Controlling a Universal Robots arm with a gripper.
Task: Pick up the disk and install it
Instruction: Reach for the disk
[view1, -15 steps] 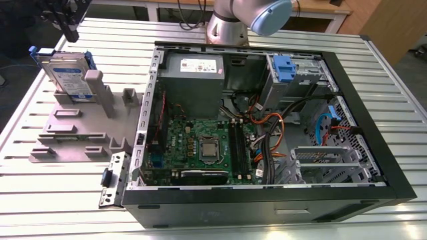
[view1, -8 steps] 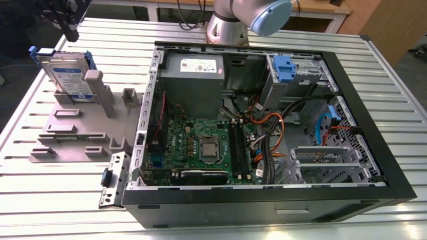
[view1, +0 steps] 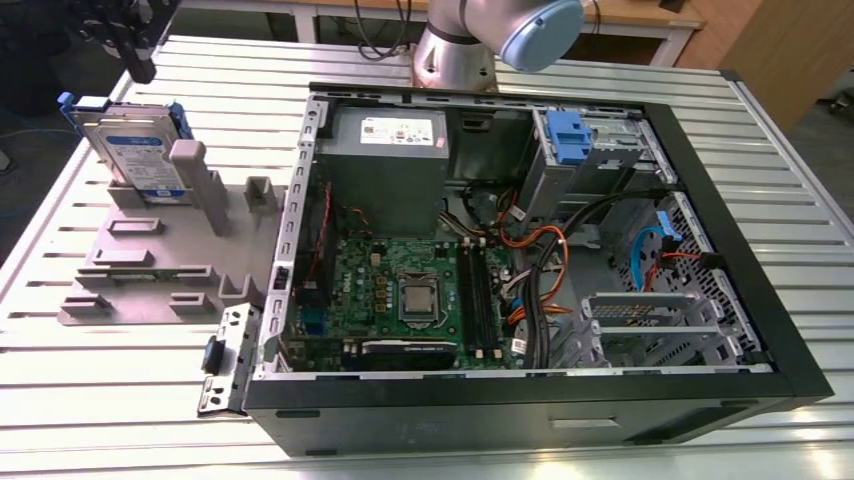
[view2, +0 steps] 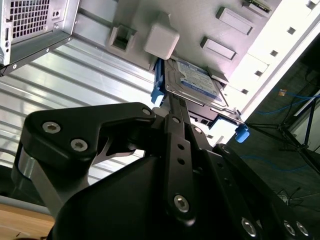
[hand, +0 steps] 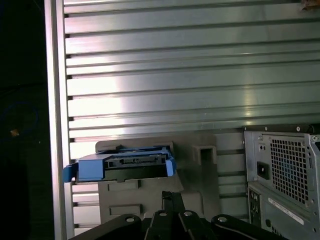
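The disk (view1: 140, 155), a silver drive with a blue-and-white label in a blue carrier, stands on edge in a grey holder (view1: 147, 265) on the exterior view's left. My gripper (view1: 139, 72) hangs just above and behind the disk, apart from it, shut with nothing in it. In the second wrist view the gripper (view2: 172, 102) points toward the disk (view2: 197, 82) beside a grey post of the holder. In the first wrist view the disk (hand: 127, 167) shows edge-on just past the gripper (hand: 172, 194).
An open black computer case (view1: 787, 330) lies on the slatted metal table (view1: 107, 400), beside the holder. Inside it are a green motherboard (view1: 414, 290), a grey power supply (view1: 387, 130), orange cables, a blue bracket (view1: 567, 135) and a metal drive cage (view1: 641, 320).
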